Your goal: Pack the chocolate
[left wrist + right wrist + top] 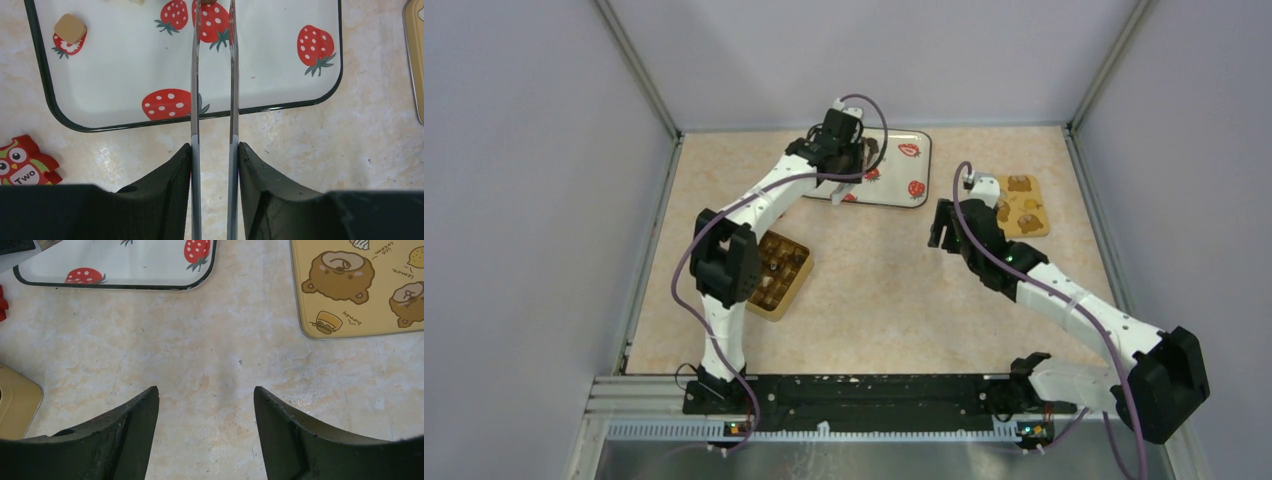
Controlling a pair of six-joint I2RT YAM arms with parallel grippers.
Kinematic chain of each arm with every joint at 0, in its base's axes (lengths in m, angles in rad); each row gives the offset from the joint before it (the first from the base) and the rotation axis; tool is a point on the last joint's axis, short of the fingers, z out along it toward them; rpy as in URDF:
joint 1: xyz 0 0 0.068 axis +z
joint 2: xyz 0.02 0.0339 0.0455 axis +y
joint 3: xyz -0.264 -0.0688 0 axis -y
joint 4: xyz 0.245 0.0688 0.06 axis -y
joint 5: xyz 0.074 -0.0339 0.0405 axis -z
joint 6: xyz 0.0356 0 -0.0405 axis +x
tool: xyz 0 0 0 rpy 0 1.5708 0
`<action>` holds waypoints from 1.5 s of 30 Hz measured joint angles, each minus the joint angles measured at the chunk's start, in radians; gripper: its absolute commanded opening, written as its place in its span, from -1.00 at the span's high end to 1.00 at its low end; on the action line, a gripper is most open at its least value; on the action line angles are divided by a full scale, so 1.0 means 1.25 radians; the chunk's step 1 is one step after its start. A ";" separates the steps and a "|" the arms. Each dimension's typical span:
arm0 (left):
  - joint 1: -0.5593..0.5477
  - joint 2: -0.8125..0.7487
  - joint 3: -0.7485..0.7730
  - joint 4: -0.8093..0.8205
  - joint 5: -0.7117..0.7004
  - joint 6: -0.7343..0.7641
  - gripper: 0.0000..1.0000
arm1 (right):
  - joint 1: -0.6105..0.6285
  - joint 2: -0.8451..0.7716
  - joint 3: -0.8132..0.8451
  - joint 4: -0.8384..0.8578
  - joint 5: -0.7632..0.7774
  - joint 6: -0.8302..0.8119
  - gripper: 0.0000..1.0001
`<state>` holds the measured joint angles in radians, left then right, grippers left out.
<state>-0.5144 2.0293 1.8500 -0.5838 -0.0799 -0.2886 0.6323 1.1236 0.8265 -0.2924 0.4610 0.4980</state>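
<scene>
My left gripper (214, 145) is shut on a pair of metal tweezers (195, 75), one jaw pressed on each arm. The tweezers reach out over the white strawberry-print tray (50, 107), arms slightly apart; a brown bit of chocolate (207, 1) shows at their tips on the frame's top edge. A light brown chocolate cube (70, 27) lies on the tray's left part. From above, the left gripper (844, 170) hangs over the tray (904, 165). The yellow compartment box (781, 270) holds several pieces. My right gripper (206, 390) is open over bare table.
A yellow lid with brown bears (360, 285) lies at the back right (1024, 205). A red owl block (22, 162) sits beside the tray's near left corner. The box's corner (15, 400) shows at the left of the right wrist view.
</scene>
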 measured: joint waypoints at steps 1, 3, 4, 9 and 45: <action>0.000 0.004 0.003 0.000 -0.002 0.001 0.10 | 0.000 0.000 0.000 0.000 0.001 0.000 -0.37; 0.000 0.015 0.006 0.000 -0.005 0.000 0.08 | 0.000 0.000 0.000 0.000 0.001 0.000 -0.37; 0.000 0.021 0.007 0.000 -0.005 0.000 0.07 | 0.000 0.000 0.000 0.000 0.001 0.000 -0.37; 0.000 0.056 0.007 -0.003 -0.006 0.000 0.06 | 0.000 0.000 0.000 0.001 0.001 0.000 -0.37; 0.000 0.005 -0.060 -0.046 -0.034 -0.003 0.87 | 0.000 0.024 0.000 0.019 -0.018 0.002 -0.37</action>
<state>-0.5144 2.0350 1.7748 -0.6415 -0.1219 -0.2928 0.6323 1.1538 0.8268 -0.2684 0.4381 0.5003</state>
